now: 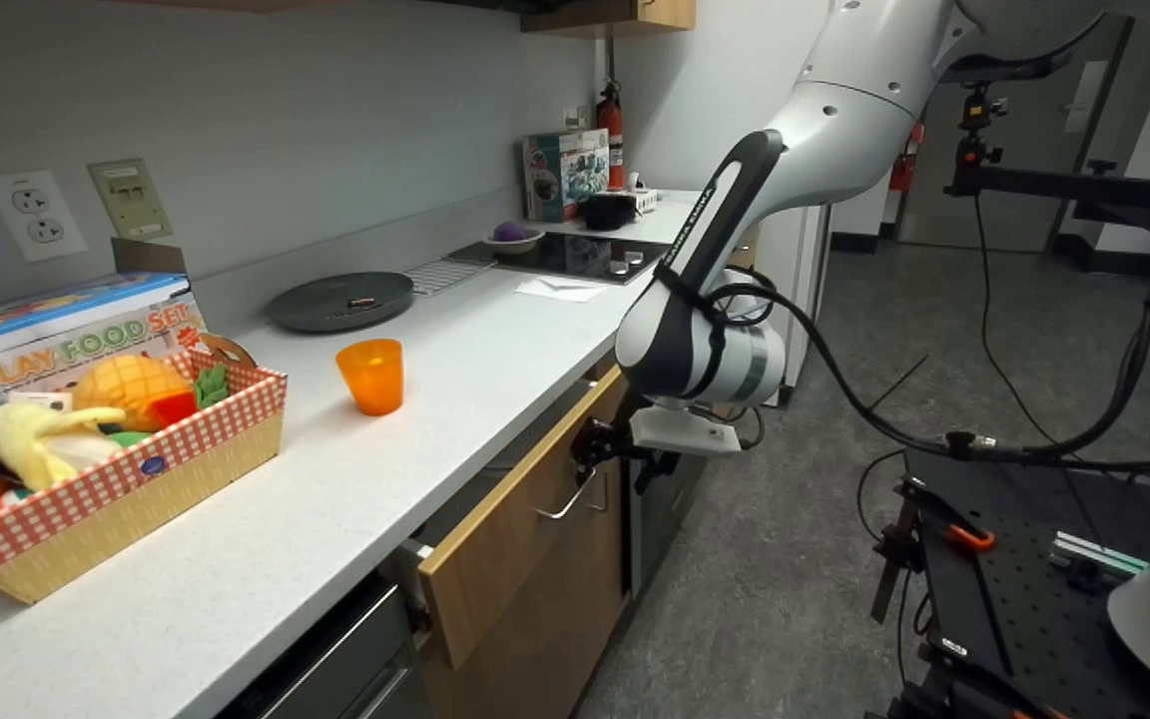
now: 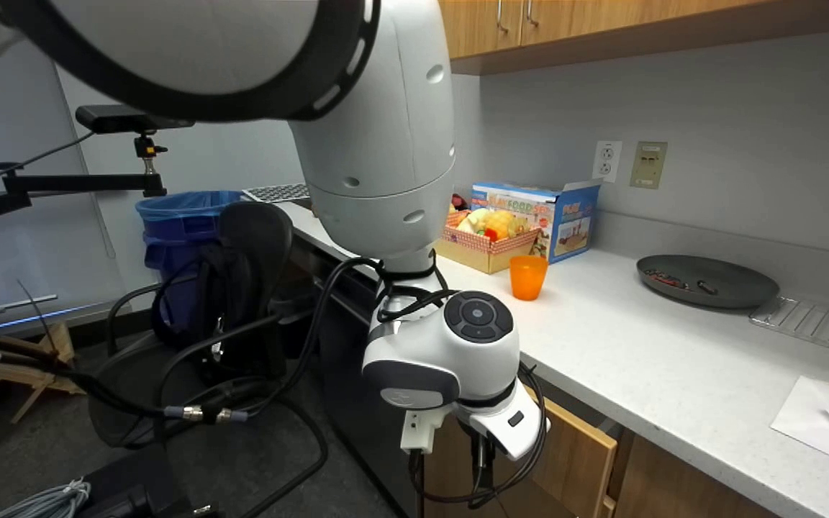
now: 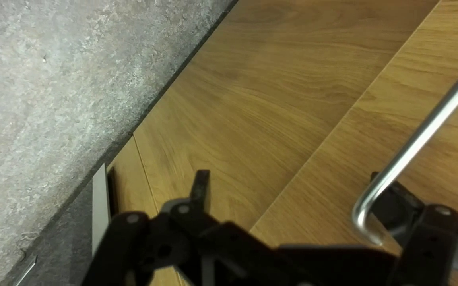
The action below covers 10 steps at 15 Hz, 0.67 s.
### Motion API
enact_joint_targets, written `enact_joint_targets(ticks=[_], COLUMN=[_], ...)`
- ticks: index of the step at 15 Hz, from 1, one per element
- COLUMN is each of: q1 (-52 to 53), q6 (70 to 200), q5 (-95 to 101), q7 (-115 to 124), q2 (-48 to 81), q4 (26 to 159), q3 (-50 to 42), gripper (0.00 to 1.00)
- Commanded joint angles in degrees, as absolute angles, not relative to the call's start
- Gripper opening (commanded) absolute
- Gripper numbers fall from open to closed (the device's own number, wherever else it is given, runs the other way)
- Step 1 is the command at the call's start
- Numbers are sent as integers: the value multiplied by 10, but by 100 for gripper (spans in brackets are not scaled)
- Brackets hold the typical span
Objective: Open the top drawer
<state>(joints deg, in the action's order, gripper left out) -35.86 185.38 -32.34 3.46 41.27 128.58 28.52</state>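
The top drawer [image 1: 480, 589] stands partly pulled out from under the counter. Its wood front also shows in an exterior view [image 2: 574, 460] and fills the right side of the wrist view [image 3: 324, 194]. Its silver bar handle [image 1: 567, 502] runs diagonally in the wrist view [image 3: 416, 147]. My gripper [image 1: 615, 467] is at the far end of this handle. In the wrist view the gripper [image 3: 288, 174] is open. Its right finger lies behind the bar, between bar and front; its left finger stands apart, over the lower panel. Whether the finger touches the bar cannot be told.
The white counter [image 1: 455, 419] is above the drawer, with an orange cup [image 1: 371, 376], a play-food basket [image 1: 156, 459] and a dark pan [image 1: 340, 302]. A wood cabinet panel [image 1: 525, 649] is below. A black cart [image 1: 1044, 559] stands across the floor.
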Motion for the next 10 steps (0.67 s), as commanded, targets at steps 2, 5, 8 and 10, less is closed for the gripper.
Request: enact_joint_targets(ticks=[2, 5, 8, 10], q1=[-386, -391, -372, -361], q6=[1894, 1956, 1998, 2002], q5=[-317, -304, -298, -303], q7=[10, -14, -44, -61], q2=[352, 325, 281, 242], q4=[1399, 1456, 1505, 1533], q3=[325, 345, 360, 370], gripper=[100, 100, 100, 100])
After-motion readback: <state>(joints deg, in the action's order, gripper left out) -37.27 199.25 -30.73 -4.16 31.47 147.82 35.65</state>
